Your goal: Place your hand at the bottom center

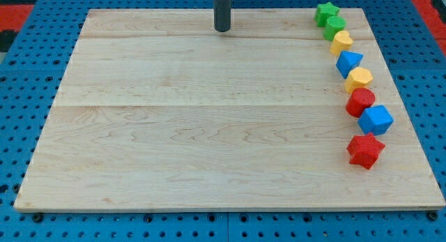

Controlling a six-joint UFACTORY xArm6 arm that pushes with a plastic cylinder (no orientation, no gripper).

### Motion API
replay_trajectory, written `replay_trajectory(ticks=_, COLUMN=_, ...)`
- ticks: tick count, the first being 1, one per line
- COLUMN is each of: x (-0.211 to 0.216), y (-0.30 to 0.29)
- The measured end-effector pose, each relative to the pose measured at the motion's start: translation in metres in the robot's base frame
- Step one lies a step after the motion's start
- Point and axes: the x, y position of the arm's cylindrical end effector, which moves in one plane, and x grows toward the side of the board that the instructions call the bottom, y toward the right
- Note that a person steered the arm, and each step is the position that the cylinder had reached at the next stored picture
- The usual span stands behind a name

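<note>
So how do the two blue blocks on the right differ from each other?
The upper blue block looks wedge-like or triangular, while the lower blue block is a blockier cube. The upper one sits between two yellow blocks; the lower one sits between the red round block and the red star. The lower one lies further toward the view's right. Both are the same blue, far from my tip.
</note>
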Motion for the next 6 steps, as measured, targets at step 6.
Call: replay_trajectory(ticks=6, x=0.263, y=0.0)
